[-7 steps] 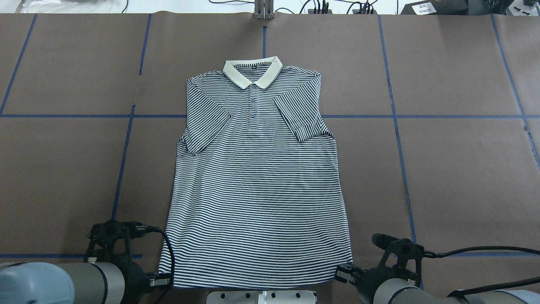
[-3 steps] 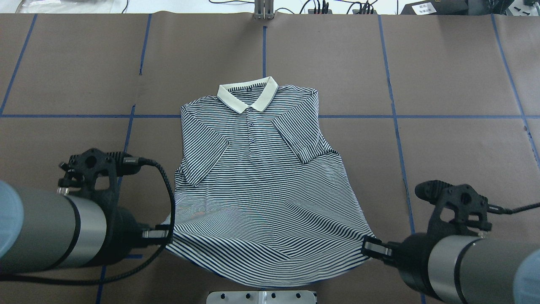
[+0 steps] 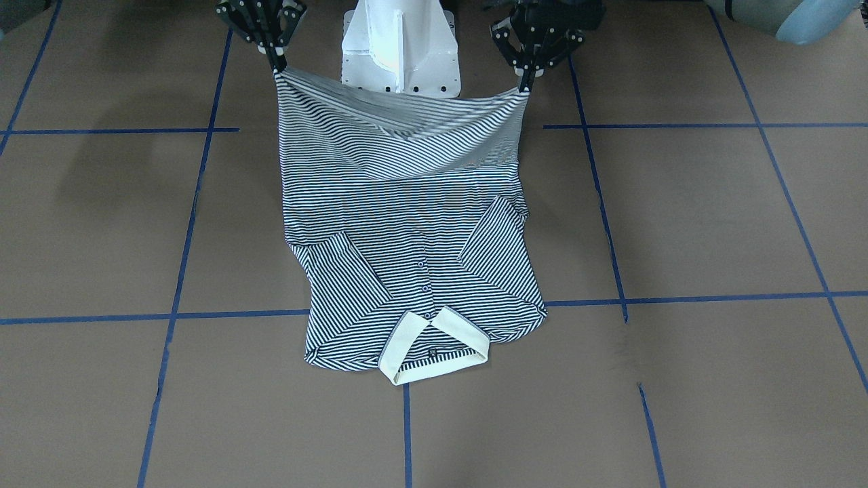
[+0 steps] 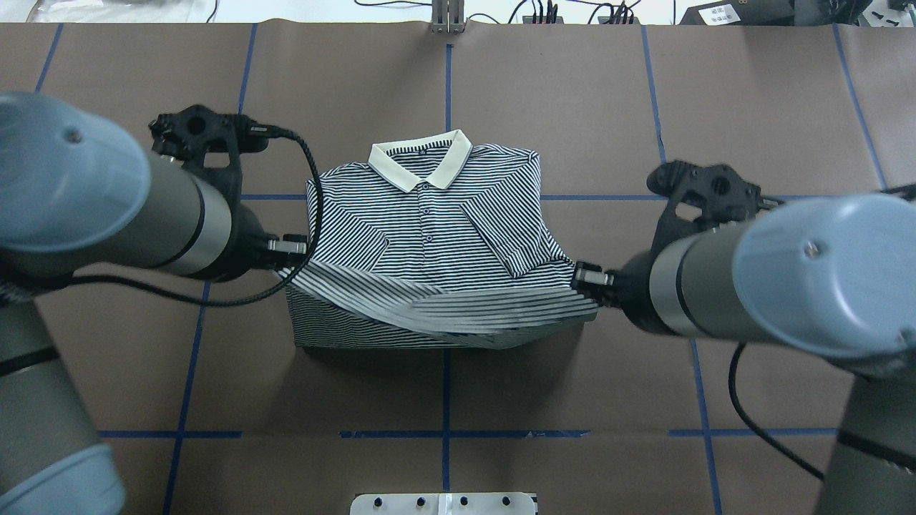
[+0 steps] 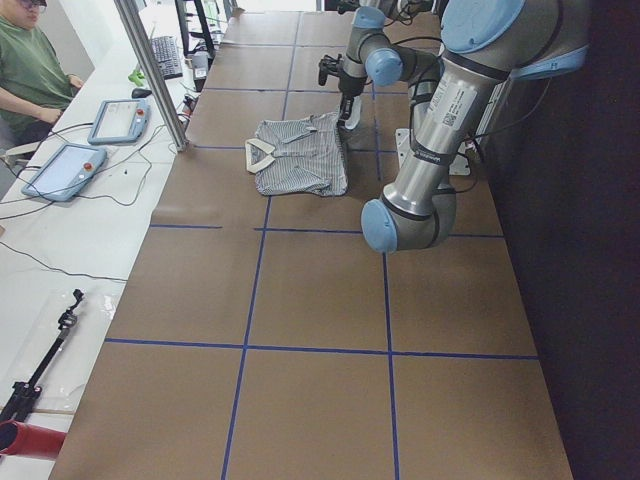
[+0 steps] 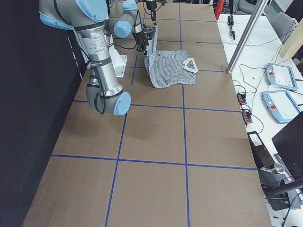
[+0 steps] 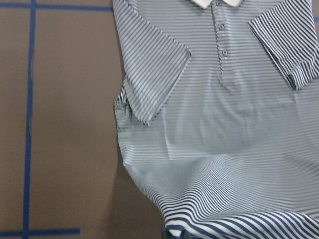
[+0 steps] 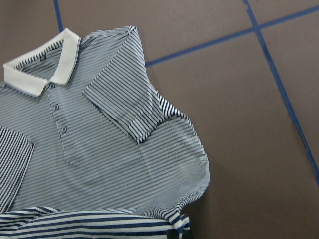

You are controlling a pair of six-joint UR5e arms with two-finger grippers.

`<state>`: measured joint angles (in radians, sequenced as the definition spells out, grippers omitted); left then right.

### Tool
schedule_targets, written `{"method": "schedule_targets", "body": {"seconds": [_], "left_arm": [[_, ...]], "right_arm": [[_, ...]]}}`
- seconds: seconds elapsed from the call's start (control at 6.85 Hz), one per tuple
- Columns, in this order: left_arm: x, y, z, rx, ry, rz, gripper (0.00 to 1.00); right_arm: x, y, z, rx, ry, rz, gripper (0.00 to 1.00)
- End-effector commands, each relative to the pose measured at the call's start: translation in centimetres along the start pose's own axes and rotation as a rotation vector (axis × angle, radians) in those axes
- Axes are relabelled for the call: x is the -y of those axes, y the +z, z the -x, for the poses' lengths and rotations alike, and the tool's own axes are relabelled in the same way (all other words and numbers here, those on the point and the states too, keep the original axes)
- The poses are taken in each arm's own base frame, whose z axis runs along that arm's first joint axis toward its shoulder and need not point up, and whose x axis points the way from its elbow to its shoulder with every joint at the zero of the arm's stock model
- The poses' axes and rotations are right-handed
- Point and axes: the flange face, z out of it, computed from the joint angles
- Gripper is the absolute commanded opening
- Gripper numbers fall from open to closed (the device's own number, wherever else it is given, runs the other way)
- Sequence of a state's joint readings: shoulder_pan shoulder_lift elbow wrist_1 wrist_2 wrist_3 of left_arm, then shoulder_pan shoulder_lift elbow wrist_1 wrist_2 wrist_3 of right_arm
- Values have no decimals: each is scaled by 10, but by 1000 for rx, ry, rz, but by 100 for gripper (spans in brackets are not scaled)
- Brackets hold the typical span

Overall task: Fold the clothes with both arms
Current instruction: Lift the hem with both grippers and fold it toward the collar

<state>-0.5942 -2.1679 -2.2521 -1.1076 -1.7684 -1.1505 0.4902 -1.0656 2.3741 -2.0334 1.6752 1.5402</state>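
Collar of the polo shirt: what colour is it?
The collar of the polo shirt is plain cream; the overhead exterior view shows it best.

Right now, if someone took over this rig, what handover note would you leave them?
The left gripper is shut on one hem corner of the polo shirt; the right gripper is shut on the other.
The hem is raised over the shirt's lower half. The collar end lies flat on the table.
Done: both sleeves are folded in over the chest.
Left: probably lay the hem near the collar, then release.
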Motion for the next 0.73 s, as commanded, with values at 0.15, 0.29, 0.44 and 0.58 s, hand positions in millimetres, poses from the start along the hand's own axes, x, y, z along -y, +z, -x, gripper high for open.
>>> {"method": "schedule_targets", "body": {"seconds": [0.15,0.29,0.44,0.58], "left_arm": [[107,74,12,52,14,-90,0],[126,106,16,63,13,-97,0],[138,142,20,63,14,-103,0],[147,176,26,63,14,-105,0]], "right_arm": [[142,94,29,-5,63,-98,0],[169,133,50,-17,55,-109,0],[188,172,69,-25,57,-111,0],[204,215,82,-9,52,-119,0]]}}
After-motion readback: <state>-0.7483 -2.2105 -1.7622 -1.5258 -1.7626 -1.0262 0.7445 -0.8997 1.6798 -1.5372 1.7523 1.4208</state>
